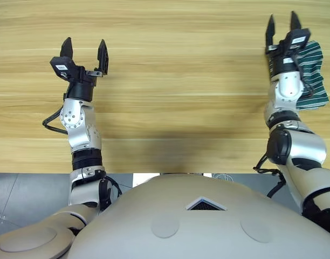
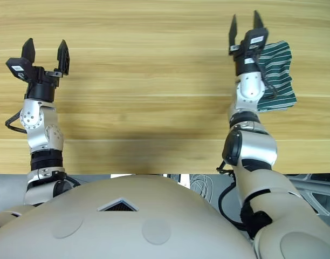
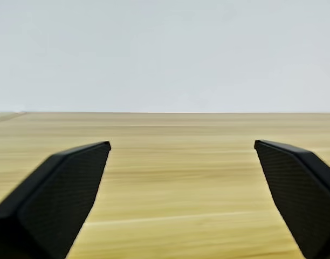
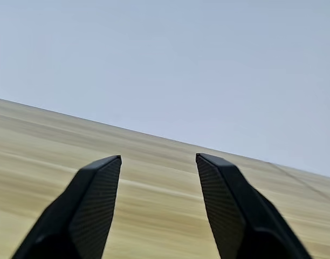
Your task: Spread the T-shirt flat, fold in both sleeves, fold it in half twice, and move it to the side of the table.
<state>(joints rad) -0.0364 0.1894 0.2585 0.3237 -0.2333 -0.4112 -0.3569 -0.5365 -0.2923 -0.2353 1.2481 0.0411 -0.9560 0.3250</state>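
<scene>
Looking down from my head, the wooden desk (image 1: 181, 81) runs across in front of me. My left arm (image 1: 81, 118) hangs over its left part, and my left jaws are spread wide with nothing between them. My right arm (image 1: 286, 91) is over the right part of the desk. My right jaws are spread too and pinch nothing. The T-shirt (image 1: 313, 73), dark green with thin white stripes, lies folded into a small packet on the desk at the far right. It sits just beside my right wrist, which covers part of its left edge. The tips of the right jaws show against the wood past the packet's far left corner. My two arms are well apart.

From my left wrist, the two black tips of my left jaws stand far apart. Wood grain lies between them, and a pale wall (image 3: 165, 54) rises beyond the desk's far edge.

From my right wrist, the tips of my right jaws are parted, with the same wood between them and the pale wall behind.
</scene>
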